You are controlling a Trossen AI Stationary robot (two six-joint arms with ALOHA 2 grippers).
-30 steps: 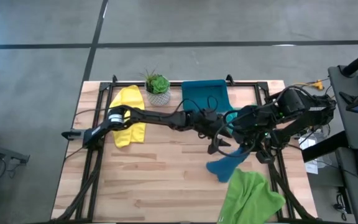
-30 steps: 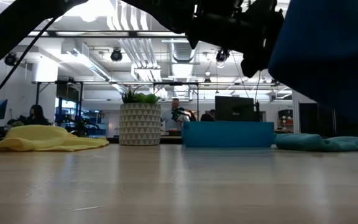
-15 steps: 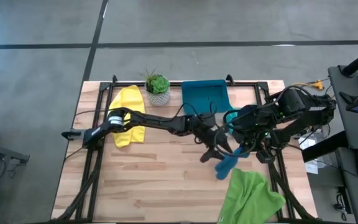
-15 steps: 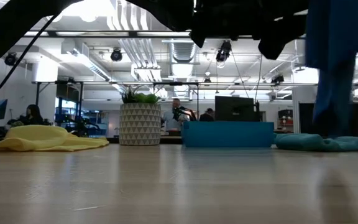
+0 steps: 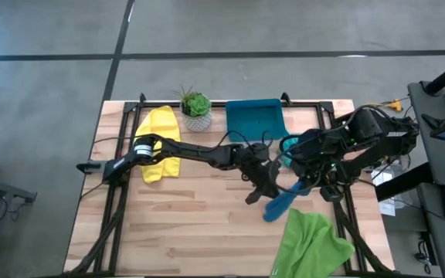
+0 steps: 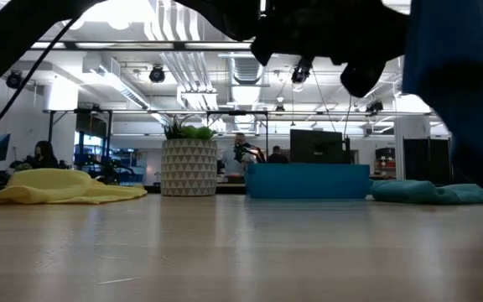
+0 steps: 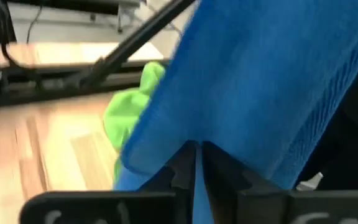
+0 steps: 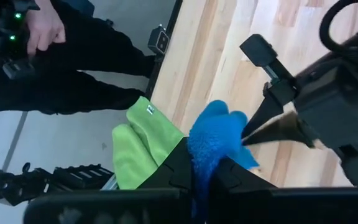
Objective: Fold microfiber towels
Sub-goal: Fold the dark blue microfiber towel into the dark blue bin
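blue towel (image 5: pixel 279 205) hangs mid-air at right | left gripper (image 7: pixel 197 163) closing beside it, right gripper (image 8: pixel 201 167) clenched on an edge | spread corners apart, lower flat before folding

A light wooden table (image 5: pixel 207 208) of long planks, edged by a black metal frame (image 5: pixel 114 193), carries everything. At its far left lies a crumpled yellow towel (image 5: pixel 161 139); in the low view it sits as a flat heap on the boards. Just right of it, at the far edge, stands a small green potted plant (image 5: pixel 196 108) in a pale patterned pot. Right of the plant, also at the far edge, rests a teal-blue plastic tray (image 5: pixel 255 117). A teal towel (image 6: pixel 430 192) lies bunched right of the tray. At the near right, a light green towel (image 5: pixel 311 245) lies spread, reaching the table's near edge.
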